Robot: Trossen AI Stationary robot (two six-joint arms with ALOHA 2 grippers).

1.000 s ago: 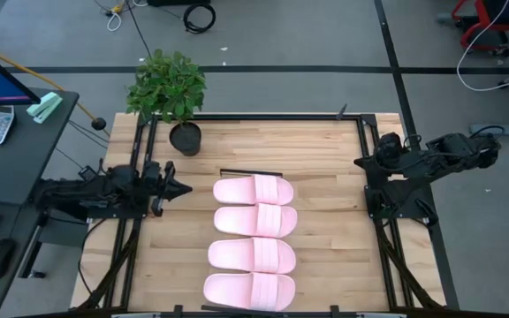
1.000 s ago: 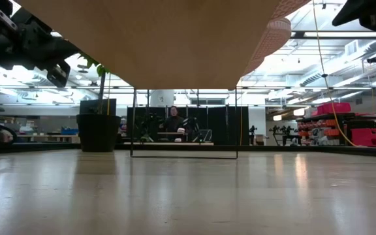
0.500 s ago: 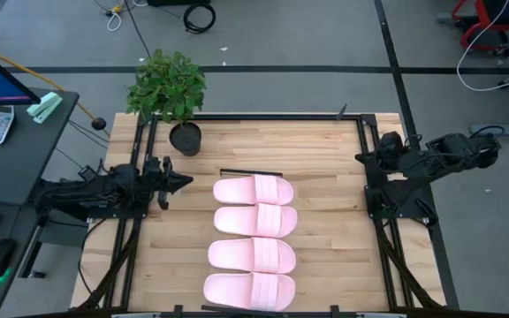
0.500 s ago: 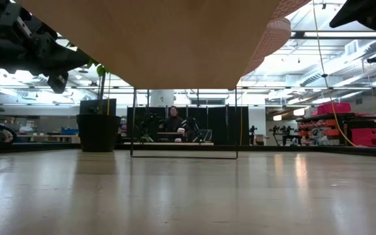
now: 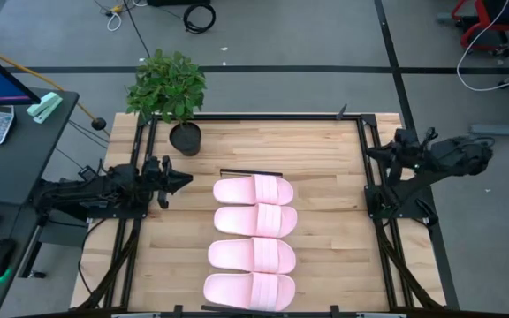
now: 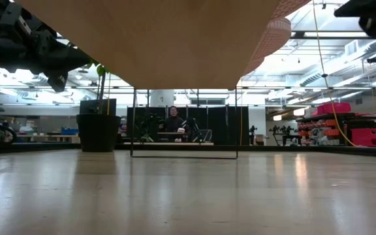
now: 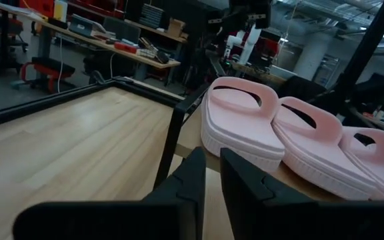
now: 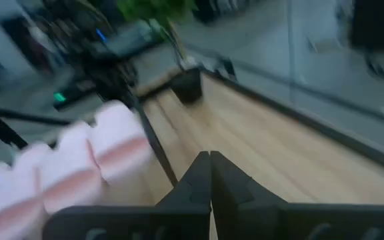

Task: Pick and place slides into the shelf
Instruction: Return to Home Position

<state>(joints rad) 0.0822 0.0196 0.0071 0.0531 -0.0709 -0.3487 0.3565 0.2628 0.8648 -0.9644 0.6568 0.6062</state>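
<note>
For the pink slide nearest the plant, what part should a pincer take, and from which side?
Probably the wide strap of that slide, or the sole's edge at the open toe, approached from the right pincer side. The strap arches clear of the footbed, and the neighbouring slide crowds one long edge.

You have four slides (image 5: 253,240) lying side by side in a column at the table's (image 5: 325,150) centre, running from 12 down to 6 o'clock. The potted plant (image 5: 168,88) stands at about 11 o'clock. The left gripper (image 5: 177,180) sits at 9 o'clock, just beside the top slide, and the right gripper (image 5: 387,152) is at 3 o'clock, well apart from them.
</note>
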